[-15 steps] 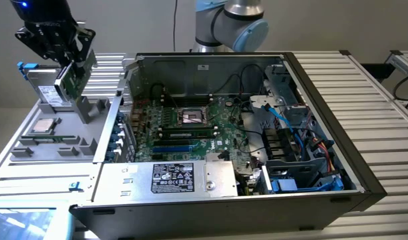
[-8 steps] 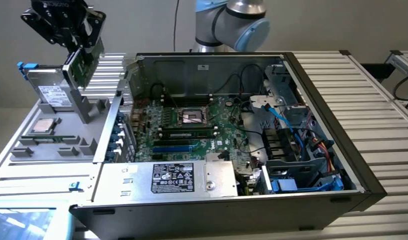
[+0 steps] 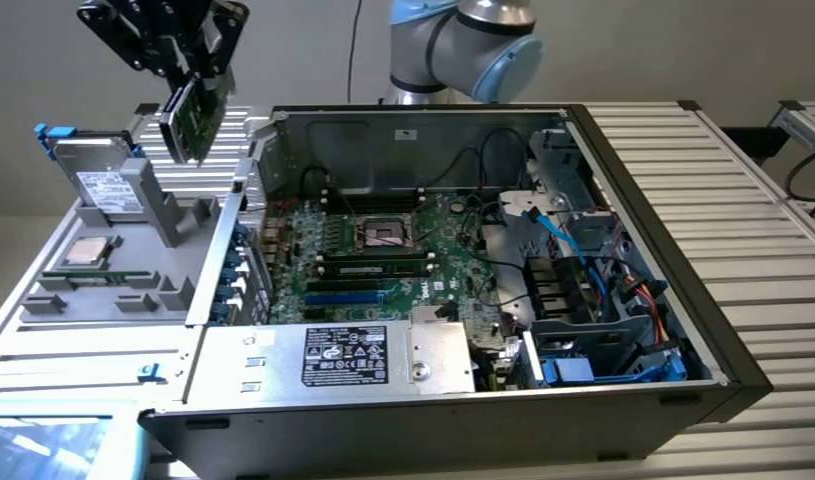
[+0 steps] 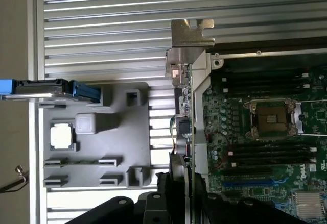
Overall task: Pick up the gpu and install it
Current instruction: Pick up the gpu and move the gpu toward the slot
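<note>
In the exterior view, the gripper point(image 3: 198, 72), jaws partly closed on the gpu point(image 3: 194, 120), holds the card hanging on end above the grey tray point(image 3: 114, 290), to the exterior view's left of the open computer case point(image 3: 380, 150). In the wrist view, the card runs edge-on away from the gripper point(image 4: 181, 185), its silver bracket point(image 4: 190, 32) farthest out, just beside the motherboard point(image 4: 225, 117).

The only wording I can make out is the white Dell name point(image 4: 305, 172) printed on the green motherboard point(image 4: 225, 112), near the memory slots in the wrist view. In the exterior view a white mark that may be the same sits by the blue slot, too small for me to be sure.

The power supply point(image 3: 247, 355) carries a black label point(image 3: 346, 355) with white print and small round signs, too fine to read. The hard drive point(image 3: 80, 155) has a white label point(image 3: 107, 188) with dark lines I can't read. A small white sticker point(image 3: 407, 131) on the case's back wall point(image 3: 340, 150) is unreadable. The gpu point(image 3: 191, 120), clamped in the gripper point(image 3: 198, 80), shows no legible print.
</note>
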